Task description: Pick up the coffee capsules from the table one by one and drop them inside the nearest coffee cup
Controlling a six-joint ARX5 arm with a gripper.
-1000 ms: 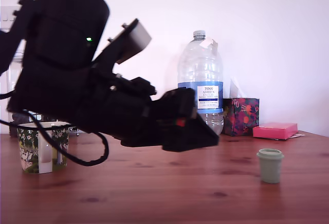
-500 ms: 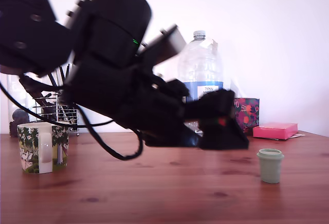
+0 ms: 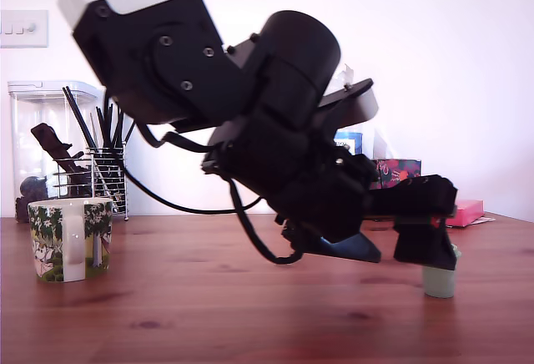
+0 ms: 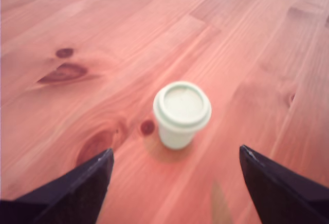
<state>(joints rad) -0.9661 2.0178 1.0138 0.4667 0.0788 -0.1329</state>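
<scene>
Wrist view: my gripper (image 4: 175, 183) has its jaws spread wide, with the green capsule (image 4: 181, 113) upright at frame centre, touching neither finger. Exterior view: the mug (image 3: 69, 238) stands at lower left on the table (image 3: 209, 305).

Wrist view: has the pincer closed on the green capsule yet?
No. The pincer is open, its fingers spread wide either side, and the green capsule stands untouched on the table.
</scene>
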